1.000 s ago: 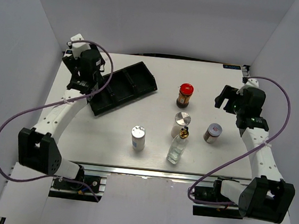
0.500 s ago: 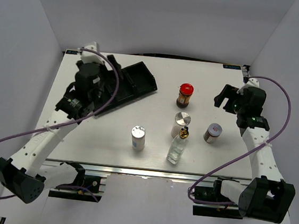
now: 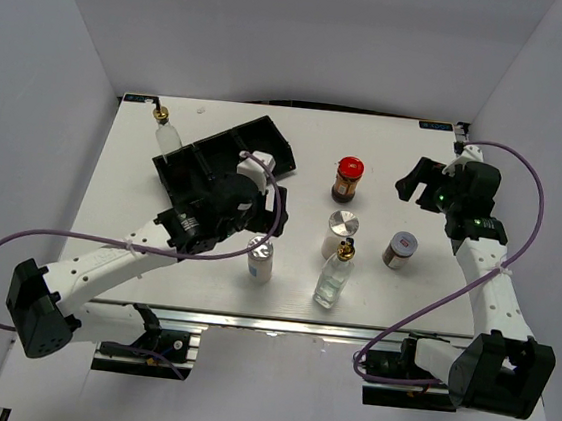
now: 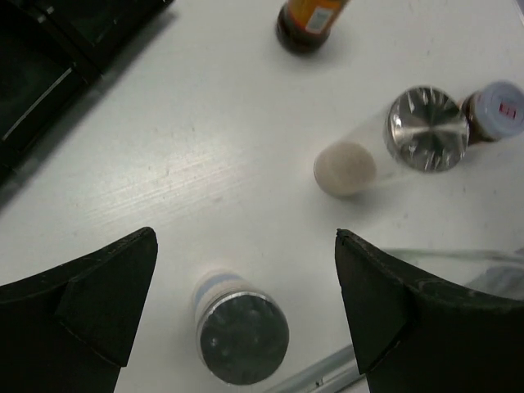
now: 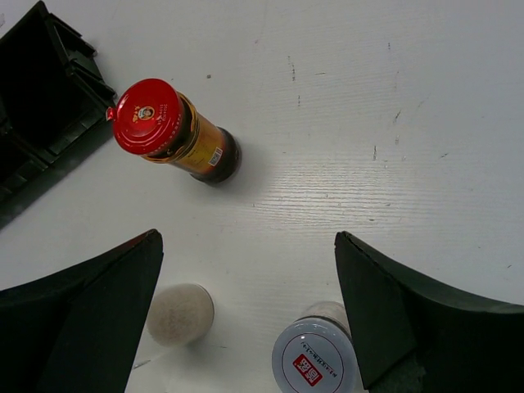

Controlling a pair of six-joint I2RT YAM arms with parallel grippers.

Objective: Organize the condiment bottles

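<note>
My left gripper (image 3: pixel 243 217) (image 4: pixel 246 237) is open and empty, hovering above a white silver-capped shaker (image 3: pixel 260 260) (image 4: pixel 241 332) that stands between its spread fingers. The second shaker (image 3: pixel 341 232) (image 4: pixel 426 128) stands right of it, beside a clear glass bottle with a gold spout (image 3: pixel 336 274). The other glass bottle (image 3: pixel 165 130) stands at the back left corner. My right gripper (image 3: pixel 420 182) (image 5: pixel 246 237) is open and empty above bare table, right of the red-lidded dark jar (image 3: pixel 349 178) (image 5: pixel 172 131) and behind the silver-lidded brown jar (image 3: pixel 401 249) (image 5: pixel 318 360).
The black compartmented tray (image 3: pixel 228 160) lies tilted at the back left, partly under my left arm; its corner shows in the left wrist view (image 4: pixel 49 57) and the right wrist view (image 5: pixel 41 98). White walls enclose the table on three sides.
My left arm has swung from the back left corner, across the tray, to the table's middle above the shaker. The back-left glass bottle now stands uncovered. The right arm barely moved.
</note>
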